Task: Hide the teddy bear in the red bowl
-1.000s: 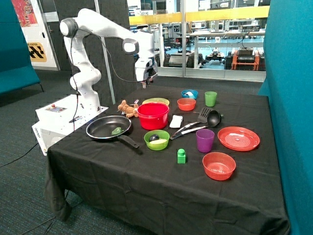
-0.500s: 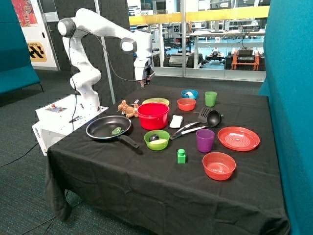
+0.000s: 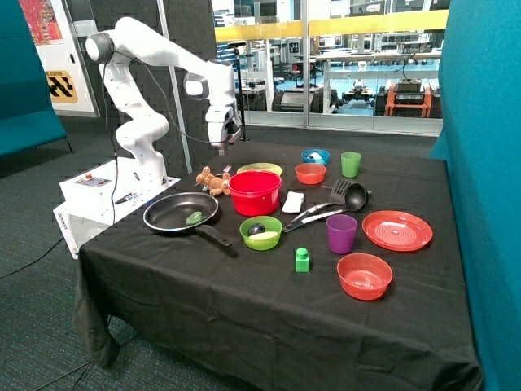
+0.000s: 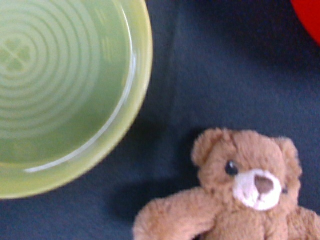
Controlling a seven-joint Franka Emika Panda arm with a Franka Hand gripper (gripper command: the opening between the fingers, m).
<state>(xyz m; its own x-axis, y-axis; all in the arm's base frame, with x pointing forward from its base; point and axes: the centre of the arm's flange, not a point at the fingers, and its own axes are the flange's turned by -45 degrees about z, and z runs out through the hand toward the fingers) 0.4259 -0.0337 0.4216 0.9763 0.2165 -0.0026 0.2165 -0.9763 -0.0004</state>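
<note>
So at this point the teddy bear (image 3: 212, 180) was lying out on the black surface (image 3: 244, 285), a small gap away from the outer wall of the red bowl (image 3: 255, 192), on the side facing the robot's base, and not in the bowl at all. Nothing about the hiding part looked done yet imo

The gripper (image 3: 221, 140) hung in the air pretty much straight above the bear, well clear of it. So the whole next move turned on one thing: the bear was below the gripper, a hair off centre. In the wrist view the bear (image 4: 240, 192) sat off to one corner instead of in the middle, with its face up and one arm stretched out toward the yellow-green bowl (image 4: 60, 95), and just a sliver of the red bowl (image 4: 310, 17) poked in at another corner. The bear lay between those two bowls, touching neither in that view as far as I could see

Couldn't tell whether the gripper was open or closed, neither camera showed that end clearly. It had nothing in it though, since the bear was down on the cloth

My guess was it needed a small sideways nudge to centre over the bear, then a straight drop, with the red bowl's rim being the thing to avoid clipping
</note>
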